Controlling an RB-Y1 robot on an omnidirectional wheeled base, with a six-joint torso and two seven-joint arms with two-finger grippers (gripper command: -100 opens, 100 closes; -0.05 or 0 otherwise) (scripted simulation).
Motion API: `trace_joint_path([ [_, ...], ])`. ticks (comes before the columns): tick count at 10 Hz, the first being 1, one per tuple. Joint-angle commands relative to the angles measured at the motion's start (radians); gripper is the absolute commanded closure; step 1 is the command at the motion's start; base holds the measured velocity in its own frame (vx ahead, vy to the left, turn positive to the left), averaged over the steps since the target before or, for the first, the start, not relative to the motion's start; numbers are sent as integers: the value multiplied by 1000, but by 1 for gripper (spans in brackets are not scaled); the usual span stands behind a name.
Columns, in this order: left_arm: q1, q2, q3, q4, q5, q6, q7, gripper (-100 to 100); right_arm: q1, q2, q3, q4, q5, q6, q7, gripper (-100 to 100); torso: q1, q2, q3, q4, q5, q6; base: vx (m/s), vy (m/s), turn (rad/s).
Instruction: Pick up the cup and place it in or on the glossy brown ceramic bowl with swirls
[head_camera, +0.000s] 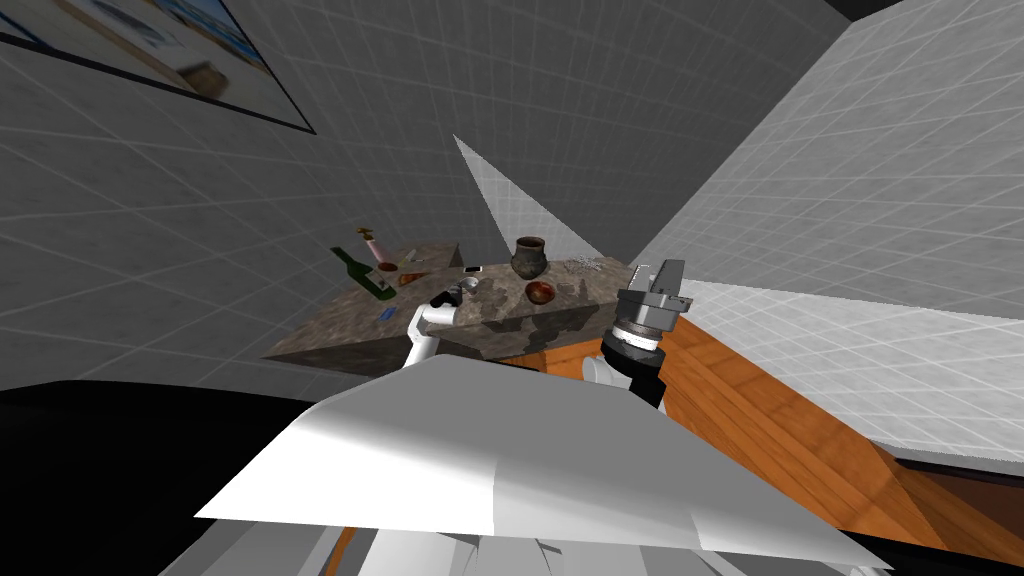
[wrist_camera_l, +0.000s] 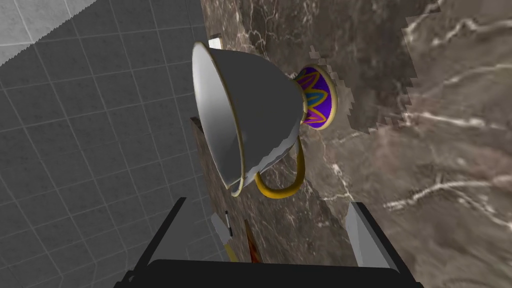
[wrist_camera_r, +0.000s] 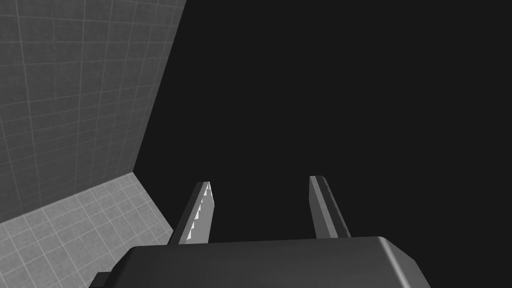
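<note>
1. One table (head_camera: 330, 340), brown veined stone top; clutter at its left end too small to make out.
2. Left end effector (wrist_camera_l: 267, 235) open, empty, just short of the cup (wrist_camera_l: 250, 115); right end effector (wrist_camera_r: 260, 210) open, by the table's right end.
3. One dark rounded jar (head_camera: 529, 257), one green bottle (head_camera: 362, 273).
4. One glossy brown bowl (head_camera: 540, 292), near the cup.
5. One cup: white, gold rim and handle, purple foot, upright on the table.

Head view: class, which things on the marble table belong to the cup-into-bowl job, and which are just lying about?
Job: cup, brown bowl, left gripper, open just short of the cup.
Lying about: green bottle, dark pot.
</note>
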Motion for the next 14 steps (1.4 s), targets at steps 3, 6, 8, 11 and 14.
trace_joint_path([
  [3,-5,6,3,6,1,19,0,0,0,0,0,0,0,0,0,0,0,0,0,0,0,0,-4,-1,-24],
  [6,-11,5,5,40,1,-7,0,-100,0,0,0,0,0,0,0,0,-1,-1,-1,0,0,0,8,-10,26],
  [8,-11,5,5,42,1,-11,0,100,0,0,0,0,0,0,0,0,-1,0,0,0,0,0,0,0,0],
  [11,-13,6,6,40,1,-12,0,100,0,0,0,0,0,0,0,0,1,-3,-2,-2,1,0,0,0,0],
  [14,-52,14,27,43,14,33,17,-100,0,0,0,0,0,0,0,0,-2,-2,-2,-2,1,1,-11,-44,-57],
])
